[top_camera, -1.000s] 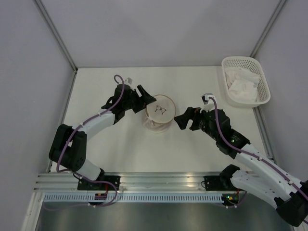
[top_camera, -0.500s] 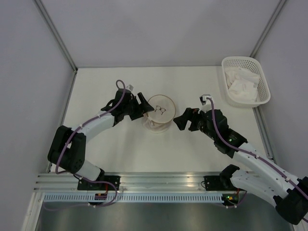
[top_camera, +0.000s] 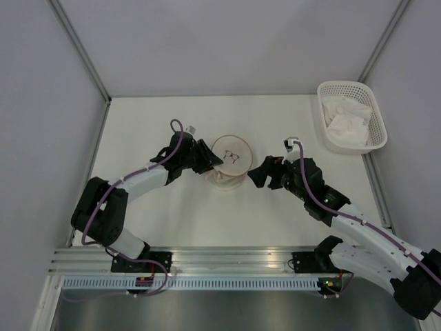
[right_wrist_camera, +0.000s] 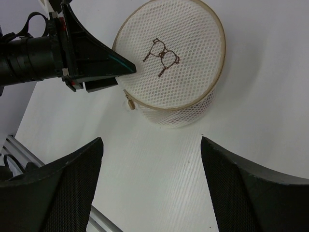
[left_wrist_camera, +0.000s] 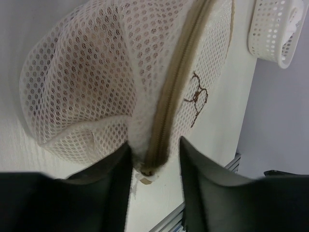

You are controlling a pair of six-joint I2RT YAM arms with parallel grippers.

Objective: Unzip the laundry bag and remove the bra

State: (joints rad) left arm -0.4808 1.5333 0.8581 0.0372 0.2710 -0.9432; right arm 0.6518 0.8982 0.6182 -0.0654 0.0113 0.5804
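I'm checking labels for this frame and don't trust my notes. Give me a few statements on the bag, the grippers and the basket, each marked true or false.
1. The left gripper straddles the zip rim of the laundry bag. True.
2. The right gripper is clamped on the bag. False: its jaws stand wide open, short of the bag, touching nothing.
3. The bag's flap is thrown back. False: the flap lies flat on top, and the zip looks closed where it shows.
4. The white basket holds white cloth. True.
5. The bag sits in the basket. False: it stands on the table between the grippers.
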